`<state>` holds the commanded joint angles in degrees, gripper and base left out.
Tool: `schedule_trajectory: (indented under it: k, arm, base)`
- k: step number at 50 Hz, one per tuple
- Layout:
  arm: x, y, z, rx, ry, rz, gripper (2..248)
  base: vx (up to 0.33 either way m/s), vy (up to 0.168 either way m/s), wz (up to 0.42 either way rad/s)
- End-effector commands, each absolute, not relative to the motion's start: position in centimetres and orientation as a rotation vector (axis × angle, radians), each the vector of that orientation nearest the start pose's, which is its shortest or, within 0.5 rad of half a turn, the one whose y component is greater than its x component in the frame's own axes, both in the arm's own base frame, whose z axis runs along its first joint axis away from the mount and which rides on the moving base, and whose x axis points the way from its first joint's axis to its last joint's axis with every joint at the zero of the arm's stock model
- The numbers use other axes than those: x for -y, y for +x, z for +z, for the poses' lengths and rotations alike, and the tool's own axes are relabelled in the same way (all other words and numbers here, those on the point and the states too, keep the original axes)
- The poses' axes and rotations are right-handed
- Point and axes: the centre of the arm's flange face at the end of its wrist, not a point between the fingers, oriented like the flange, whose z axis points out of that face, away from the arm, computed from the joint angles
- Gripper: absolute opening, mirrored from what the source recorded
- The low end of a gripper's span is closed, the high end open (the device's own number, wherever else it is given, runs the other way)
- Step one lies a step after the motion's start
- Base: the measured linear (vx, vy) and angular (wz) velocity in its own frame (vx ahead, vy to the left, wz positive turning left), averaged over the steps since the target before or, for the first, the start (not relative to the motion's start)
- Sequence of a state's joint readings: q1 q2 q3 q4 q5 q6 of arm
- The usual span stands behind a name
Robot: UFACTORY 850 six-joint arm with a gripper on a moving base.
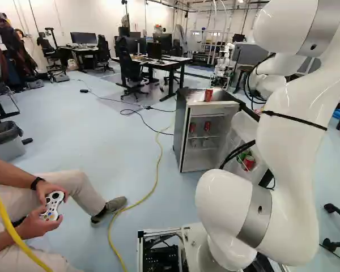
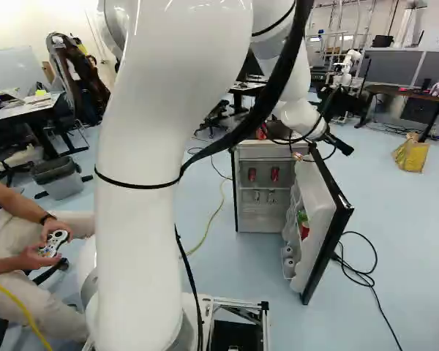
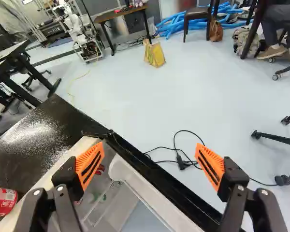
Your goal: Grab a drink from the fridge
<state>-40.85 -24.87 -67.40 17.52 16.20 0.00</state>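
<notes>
My gripper [image 2: 341, 144] is beside the upper part of the open fridge door [image 2: 320, 212]. In the wrist view the gripper [image 3: 150, 164] stands wide open with nothing gripped; the door's top edge [image 3: 157, 186] slants between its fingers, one finger over the door's shelf side, the other over the floor. The small fridge [image 1: 182, 136] has a red can [image 1: 208, 94] on its top, seen also as a red can [image 3: 3, 200] beside one finger. Red cans [image 1: 207, 126] stand on an inner shelf, with clear items [image 2: 271, 197] below. The door's shelves hold a red can [image 1: 249, 162] and something green.
A seated person with a game controller [image 1: 52, 205] is at the left of the left base view. Black cables [image 3: 181, 162] lie on the floor outside the door, and a yellow cable [image 1: 157, 170] runs toward the base. Another robot [image 3: 77, 29], a yellow bag [image 3: 154, 54] and desks stand beyond.
</notes>
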Motion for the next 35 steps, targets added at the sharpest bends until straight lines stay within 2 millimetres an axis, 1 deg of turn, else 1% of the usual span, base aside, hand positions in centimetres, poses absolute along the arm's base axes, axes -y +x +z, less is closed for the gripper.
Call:
schedule_trajectory:
  k: [35]
  arm:
    - [47.9, 45.3, 44.6, -1.663, -2.591, -1.443, 247]
  base:
    - [0.000, 0.000, 0.000]
